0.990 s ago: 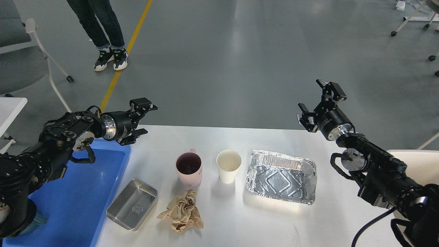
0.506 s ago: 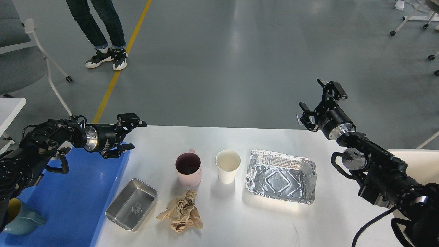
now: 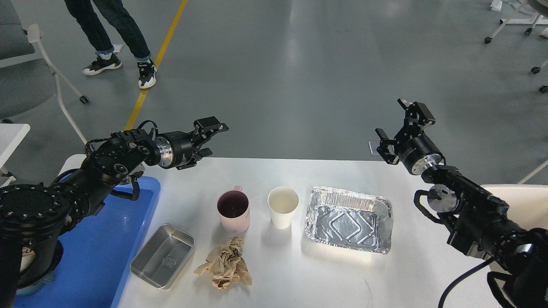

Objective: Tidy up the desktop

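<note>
Your left gripper (image 3: 211, 137) is hanging above the far left part of the desktop (image 3: 274, 273), its two fingers parted and gripping nothing. Your right gripper (image 3: 400, 126) is hovering off the far right edge, fingers also spread and empty. The desktop is filling the near half of the view, wide and white, running from the blue tray (image 3: 102, 256) on the left to the right edge of the view.

Nothing is being carried, so you are looking to be between pick-ups, choosing the next item. Lying on the desktop are a pink mug (image 3: 233, 211), a white paper cup (image 3: 282, 206) just right of it, a foil tray (image 3: 347, 219) farther right, a small steel pan (image 3: 162, 255) near the blue tray, and a crumpled brown paper (image 3: 224, 266) in front of the mug.

The mug is sitting closest under your left gripper, so it is probably the next target. That move is calling for you to lower the gripper and straddle the rim or handle. Watch the cup; it is standing near enough to be knocked.
</note>
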You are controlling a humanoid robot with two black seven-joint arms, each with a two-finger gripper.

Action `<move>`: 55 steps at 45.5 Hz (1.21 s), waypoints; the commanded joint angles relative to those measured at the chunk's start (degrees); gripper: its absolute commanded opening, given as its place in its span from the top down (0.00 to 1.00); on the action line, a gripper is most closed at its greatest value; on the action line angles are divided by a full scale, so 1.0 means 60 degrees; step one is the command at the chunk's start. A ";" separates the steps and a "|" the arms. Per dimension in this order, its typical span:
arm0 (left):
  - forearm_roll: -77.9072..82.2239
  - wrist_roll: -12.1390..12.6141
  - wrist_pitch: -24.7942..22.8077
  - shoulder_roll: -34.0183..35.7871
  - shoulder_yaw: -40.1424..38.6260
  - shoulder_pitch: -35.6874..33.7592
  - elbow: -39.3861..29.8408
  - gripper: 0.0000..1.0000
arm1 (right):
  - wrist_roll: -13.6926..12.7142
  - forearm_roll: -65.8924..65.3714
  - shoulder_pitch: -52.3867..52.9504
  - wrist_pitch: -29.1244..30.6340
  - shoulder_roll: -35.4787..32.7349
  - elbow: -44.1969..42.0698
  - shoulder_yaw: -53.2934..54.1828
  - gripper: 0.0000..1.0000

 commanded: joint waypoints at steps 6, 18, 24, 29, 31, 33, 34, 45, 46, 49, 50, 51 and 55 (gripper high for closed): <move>0.1188 -0.2081 -0.0712 0.0740 0.0062 -0.0072 -0.0011 0.03 | 0.0000 0.0000 0.0038 -0.0001 -0.0059 0.0002 0.0000 0.00; 0.1379 -0.2564 -0.1636 0.2147 0.0091 -0.0058 -0.0259 0.03 | 0.0000 0.0000 0.0067 -0.0001 -0.0060 -0.0012 0.0000 0.00; 0.1671 -0.2755 -0.1431 0.2704 0.0077 -0.0058 -0.1474 0.03 | 0.0000 0.0000 0.0082 -0.0001 -0.0060 -0.0012 0.0000 0.00; 0.2432 -0.2755 -0.0422 0.3421 -0.0040 -0.0145 -0.3552 0.03 | 0.0000 0.0000 0.0082 -0.0001 -0.0001 0.0002 0.0000 0.00; 0.2769 -0.2726 0.0047 0.3889 -0.0084 -0.0291 -0.4445 0.03 | 0.0000 0.0000 0.0067 -0.0001 -0.0016 0.0002 0.0000 0.00; 0.2990 -0.2609 0.0516 0.4387 -0.0143 -0.0453 -0.5412 0.03 | 0.0000 0.0000 0.0067 -0.0001 -0.0016 0.0002 -0.0014 0.00; 0.3019 -0.2565 0.0677 0.4578 -0.0158 -0.0482 -0.5735 0.03 | 0.0000 0.0000 0.0067 -0.0001 -0.0016 0.0002 -0.0014 0.00; 0.3049 -0.1906 0.1031 0.7009 -0.0172 -0.0527 -0.7832 0.03 | -0.0029 0.0000 0.0242 -0.0293 0.0058 0.0032 -0.0029 0.00; 0.3049 -0.1891 0.1045 0.7229 -0.0158 -0.0526 -0.8022 0.03 | -0.0029 0.0000 0.0257 -0.0323 0.0058 0.0017 -0.0029 0.00; 0.3064 -0.1774 0.1045 0.8020 -0.0099 -0.0512 -0.8739 0.03 | -0.0029 0.0000 0.0301 -0.0323 0.0058 0.0017 -0.0029 0.00; 0.3078 -0.1672 0.1045 0.8269 -0.0085 -0.0512 -0.8974 0.03 | -0.0029 -0.0014 0.0301 -0.0323 0.0058 0.0017 -0.0058 0.00; 0.3078 -0.1541 0.1045 0.8547 -0.0084 -0.0497 -0.9208 0.03 | -0.0029 0.0000 0.0316 -0.0337 0.0058 0.0017 -0.0102 0.00; 0.3078 -0.0940 0.1045 0.9543 -0.0084 -0.0512 -1.0204 0.03 | -0.0029 0.0000 0.0345 -0.0352 0.0058 0.0017 -0.0307 0.00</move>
